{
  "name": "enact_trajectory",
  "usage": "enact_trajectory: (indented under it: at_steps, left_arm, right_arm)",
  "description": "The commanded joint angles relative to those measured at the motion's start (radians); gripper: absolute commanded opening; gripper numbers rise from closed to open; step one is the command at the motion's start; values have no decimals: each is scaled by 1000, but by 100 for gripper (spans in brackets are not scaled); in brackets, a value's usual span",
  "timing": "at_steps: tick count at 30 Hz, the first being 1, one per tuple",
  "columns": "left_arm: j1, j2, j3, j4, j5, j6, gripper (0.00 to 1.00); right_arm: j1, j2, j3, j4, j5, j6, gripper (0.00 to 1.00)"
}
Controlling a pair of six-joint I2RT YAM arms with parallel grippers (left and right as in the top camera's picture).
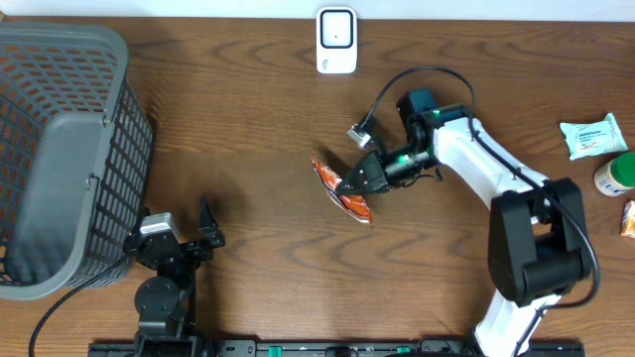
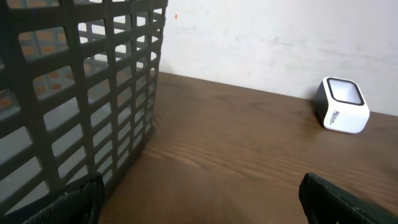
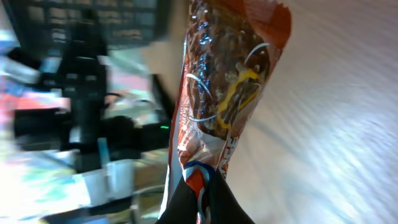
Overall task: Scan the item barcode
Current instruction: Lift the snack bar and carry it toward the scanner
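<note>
An orange and brown snack packet (image 1: 339,191) is held above the middle of the table, with my right gripper (image 1: 354,183) shut on its edge. In the right wrist view the packet (image 3: 227,81) stands on end, and the black fingertips (image 3: 186,202) pinch its lower end. The white barcode scanner (image 1: 336,41) stands at the table's far edge, well beyond the packet; the left wrist view shows the scanner (image 2: 341,106) at the right. My left gripper (image 1: 181,236) rests open near the front left, nothing between its fingers (image 2: 339,199).
A large grey basket (image 1: 60,149) fills the left side, close to the left gripper. At the right edge lie a white wipes pack (image 1: 593,136), a green-capped bottle (image 1: 617,175) and an orange item (image 1: 628,218).
</note>
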Motion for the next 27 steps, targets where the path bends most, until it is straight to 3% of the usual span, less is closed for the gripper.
enact_trajectory:
  at_steps: [1, 9, 14, 27]
  left_arm:
    - [3, -1, -19, -35, -6, -13, 100]
    - [3, -1, -19, -35, -6, -13, 100]
    - [3, -1, -19, -35, -6, -13, 100]
    - [3, -1, -19, -35, -6, -13, 100]
  right_arm:
    - [-26, 64, -32, 8, -230, -69, 1]
    - [-29, 232, -75, 100, -421, -68, 1]
    - [-32, 311, -75, 104, -421, -23, 1]
    - [-52, 317, -75, 99, -421, -14, 1]
